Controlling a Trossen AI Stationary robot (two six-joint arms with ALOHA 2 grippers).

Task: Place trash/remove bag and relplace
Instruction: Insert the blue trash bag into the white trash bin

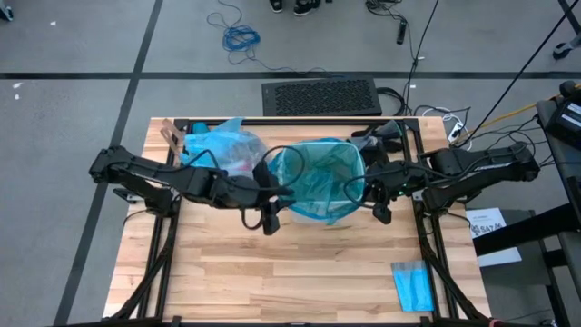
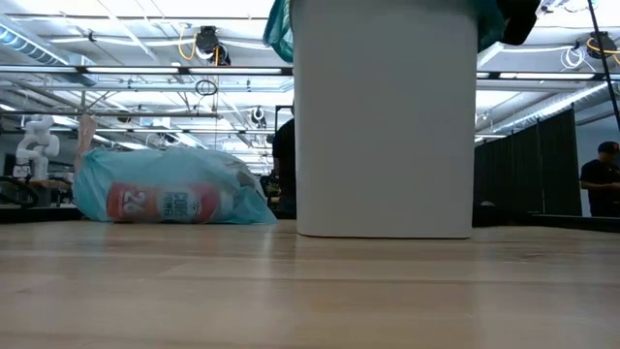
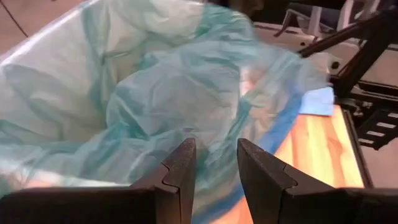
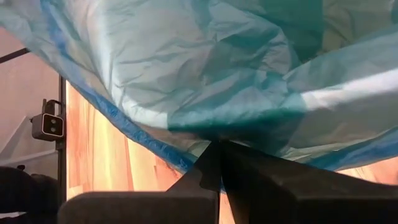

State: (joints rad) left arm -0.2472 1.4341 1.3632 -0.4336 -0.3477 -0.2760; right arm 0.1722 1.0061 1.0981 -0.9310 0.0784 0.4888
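High view: white bin (image 1: 329, 218) near tabletop (image 1: 300, 282) centre, fresh teal liner (image 1: 320, 177) draped over its mouth. Left claw (image 1: 270, 218) at the rim's nine o'clock, right claw (image 1: 381, 207) at three o'clock. Filled light-blue bag (image 1: 222, 150) lying at ten o'clock of the bin, right beside it. Folded blue sheet (image 1: 413, 285) at five o'clock.

Low view: bin upright; filled bag (image 2: 170, 199) resting on the tabletop, trash inside.

Left wrist view: left claw (image 3: 214, 171) partly open, liner edge between the fingers, contact uncertain.

Right wrist view: right claw (image 4: 219, 163) closed, pinching the liner.

Risk: uneven pull tearing thin film, slipping it off the rim or tipping the bin.
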